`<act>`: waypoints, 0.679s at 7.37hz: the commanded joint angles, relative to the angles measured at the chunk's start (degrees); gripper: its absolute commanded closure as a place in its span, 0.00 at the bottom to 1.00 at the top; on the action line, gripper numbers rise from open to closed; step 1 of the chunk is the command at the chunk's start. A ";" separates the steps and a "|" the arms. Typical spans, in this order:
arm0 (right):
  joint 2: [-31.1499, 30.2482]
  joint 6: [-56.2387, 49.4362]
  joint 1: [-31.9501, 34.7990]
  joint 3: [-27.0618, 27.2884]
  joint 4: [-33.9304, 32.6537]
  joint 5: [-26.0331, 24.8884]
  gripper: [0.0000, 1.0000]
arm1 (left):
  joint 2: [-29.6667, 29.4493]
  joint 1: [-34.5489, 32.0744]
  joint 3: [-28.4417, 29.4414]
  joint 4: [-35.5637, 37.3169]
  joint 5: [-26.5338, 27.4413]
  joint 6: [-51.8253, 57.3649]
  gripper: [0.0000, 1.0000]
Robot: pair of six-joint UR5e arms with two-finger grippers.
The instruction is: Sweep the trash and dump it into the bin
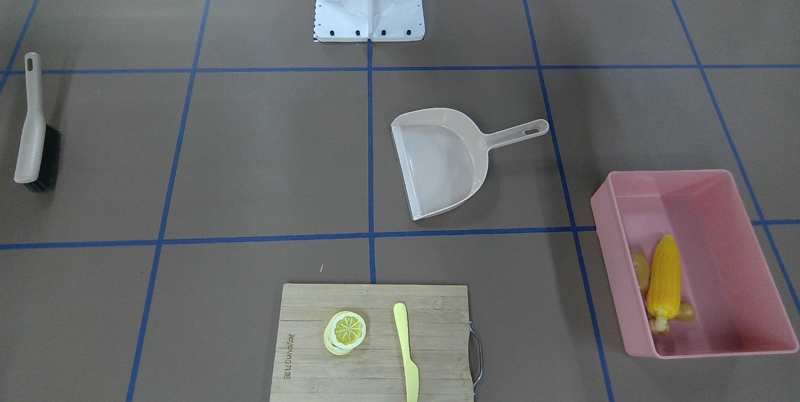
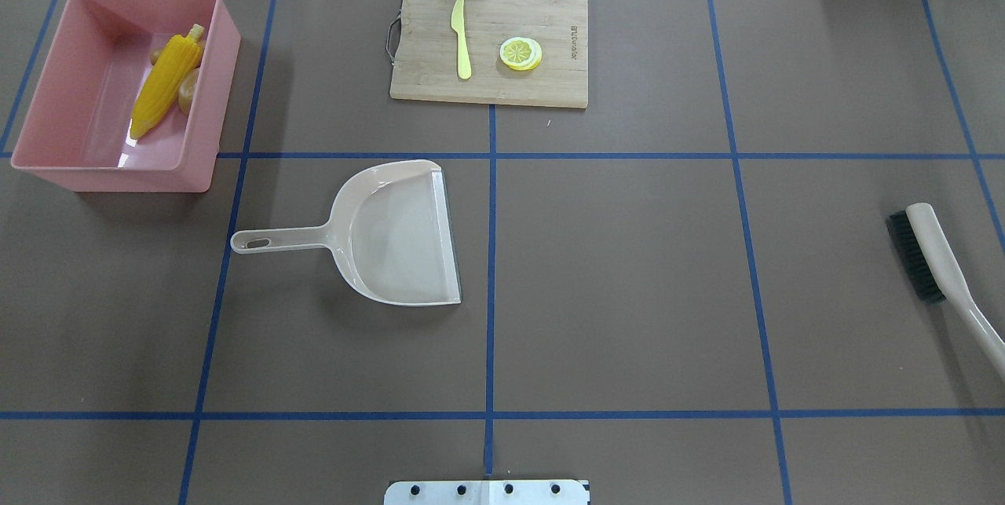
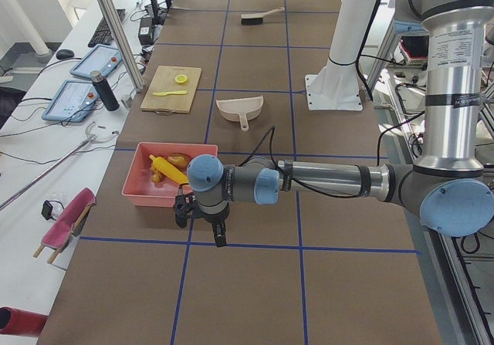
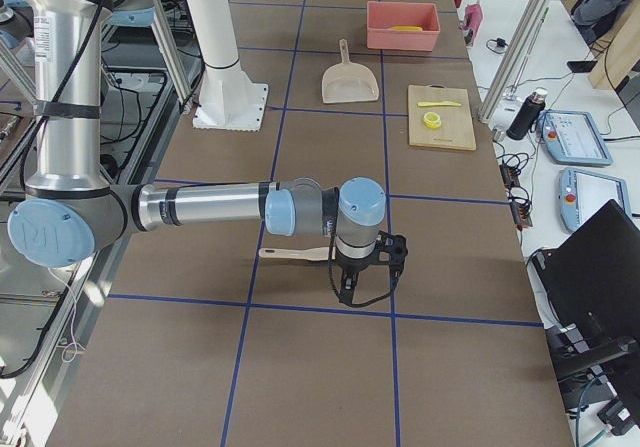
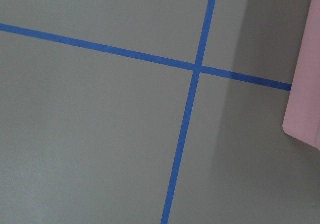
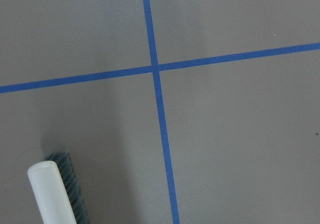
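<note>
Here, corn cob point(image 1: 664, 277) by one wall of the bin point(image 1: 719, 252), dustpan point(image 1: 440, 164) well apart.

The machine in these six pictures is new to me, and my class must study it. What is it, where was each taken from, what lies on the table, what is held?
It is a robot: two jointed arms at a table, each ending in a two-finger gripper. Two pictures look down, one from behind the robot, one facing it. Two look along the table from its ends; one shows the left gripper near, the other the right gripper. Two come from wrist cameras. On the table lie an empty dustpan, a brush, a board with a lemon slice and knife, and a pink bin holding corn and tan toy foods. Neither gripper seems to hold anything; both are open.
</note>
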 commanded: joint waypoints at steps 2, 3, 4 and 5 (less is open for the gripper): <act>-0.70 0.00 0.00 -0.06 0.04 0.17 0.00 | 0.09 0.06 0.05 0.00 0.00 -0.07 0.02; -0.79 0.00 0.00 0.03 0.04 0.35 0.00 | 0.09 0.06 0.05 0.00 0.00 -0.07 0.02; -0.79 0.00 0.00 0.03 0.04 0.35 0.00 | 0.09 -0.03 -0.04 0.00 0.00 -0.07 0.02; -0.79 0.00 0.00 -0.06 0.04 0.35 0.00 | 0.09 -0.03 -0.04 0.00 0.00 -0.07 0.02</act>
